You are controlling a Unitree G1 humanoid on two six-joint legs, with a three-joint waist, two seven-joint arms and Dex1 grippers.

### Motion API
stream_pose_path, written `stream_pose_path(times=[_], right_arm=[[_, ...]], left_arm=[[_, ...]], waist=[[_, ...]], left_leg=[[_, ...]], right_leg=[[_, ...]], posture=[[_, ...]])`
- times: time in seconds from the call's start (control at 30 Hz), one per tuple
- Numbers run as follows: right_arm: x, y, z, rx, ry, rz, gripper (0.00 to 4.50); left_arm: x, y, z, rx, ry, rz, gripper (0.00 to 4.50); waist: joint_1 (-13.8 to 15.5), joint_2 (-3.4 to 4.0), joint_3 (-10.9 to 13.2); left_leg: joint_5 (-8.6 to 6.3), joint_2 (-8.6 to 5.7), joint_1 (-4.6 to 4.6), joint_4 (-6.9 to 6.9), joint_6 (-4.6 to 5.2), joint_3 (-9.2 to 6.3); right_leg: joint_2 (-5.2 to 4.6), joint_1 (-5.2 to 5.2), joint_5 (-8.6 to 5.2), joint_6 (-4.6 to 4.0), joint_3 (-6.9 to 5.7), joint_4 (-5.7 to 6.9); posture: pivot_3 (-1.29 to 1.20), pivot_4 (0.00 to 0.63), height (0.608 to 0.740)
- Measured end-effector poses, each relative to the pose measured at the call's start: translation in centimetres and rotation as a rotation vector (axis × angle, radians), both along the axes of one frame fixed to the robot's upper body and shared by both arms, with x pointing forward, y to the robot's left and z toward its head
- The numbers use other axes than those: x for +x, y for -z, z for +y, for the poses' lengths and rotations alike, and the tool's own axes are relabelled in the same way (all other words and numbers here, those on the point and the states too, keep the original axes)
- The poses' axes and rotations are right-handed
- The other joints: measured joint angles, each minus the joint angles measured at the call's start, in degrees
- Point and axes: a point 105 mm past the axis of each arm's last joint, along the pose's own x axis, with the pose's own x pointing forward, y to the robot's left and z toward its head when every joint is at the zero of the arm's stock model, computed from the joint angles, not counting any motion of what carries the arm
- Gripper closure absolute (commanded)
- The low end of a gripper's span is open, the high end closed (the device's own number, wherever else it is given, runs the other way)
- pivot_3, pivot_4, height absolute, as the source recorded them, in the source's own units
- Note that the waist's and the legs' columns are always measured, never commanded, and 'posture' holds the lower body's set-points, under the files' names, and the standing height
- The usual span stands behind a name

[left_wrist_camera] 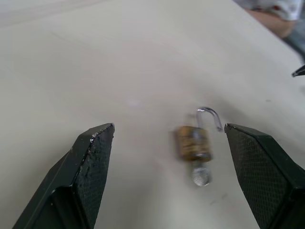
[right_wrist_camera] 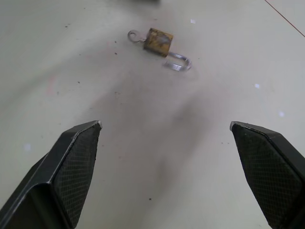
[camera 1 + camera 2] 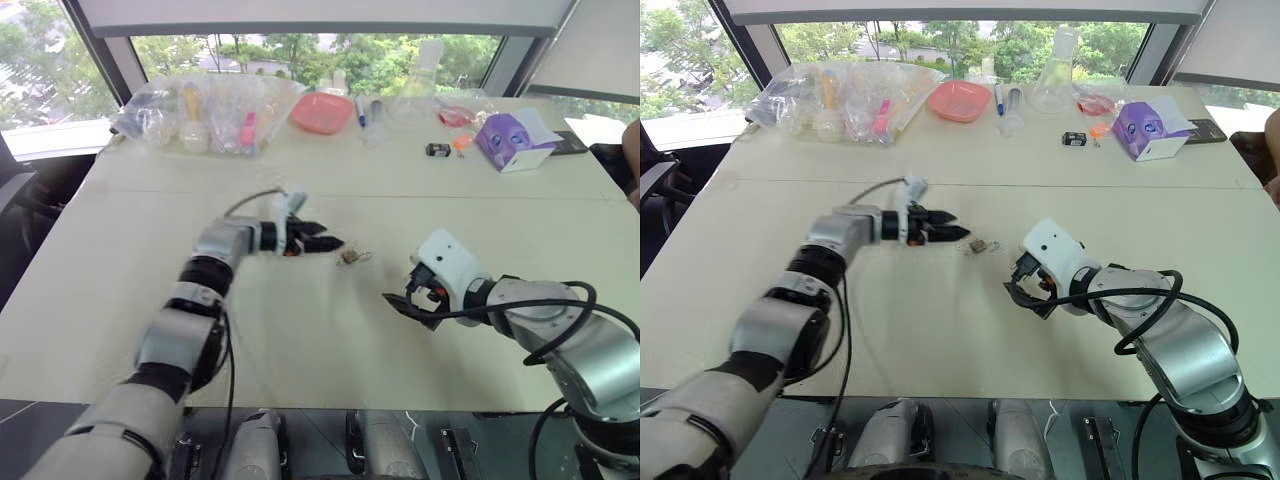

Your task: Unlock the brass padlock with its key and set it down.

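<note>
My right claw hangs nearest me, spread wide and empty above the table. Beyond it, the brass padlock lies on the table, shackle sprung, key in its base. My left claw gapes just beside it, gripping nothing.

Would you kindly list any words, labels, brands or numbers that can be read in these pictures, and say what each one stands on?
No text can be read in any view.
Brass padlock: its face is blurred; no brand or number legible.
Purple box at the far side of the table: printed pattern, no readable wording.
Small black-and-white box: too small to read.
</note>
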Motion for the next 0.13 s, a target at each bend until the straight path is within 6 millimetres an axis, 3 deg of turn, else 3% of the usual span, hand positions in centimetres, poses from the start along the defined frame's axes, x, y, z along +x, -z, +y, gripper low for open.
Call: stream_pose_path(times=[0.13], right_arm=[[0.5, 0.0, 0.1, 0.020, 0.009, -0.009, 0.00]], left_arm=[[-0.7, -2.2, 2.8, -0.005, -0.015, -0.103, 0.68]], waist=[[0.20, 0.00, 0.00]], left_leg=[[0.06, -0.02, 0.00, 0.06, -0.10, 0.07]], right_leg=[[-0.08, 0.06, 0.00, 0.01, 0.01, -0.05]], posture=[[0.00, 0.150, 0.733]])
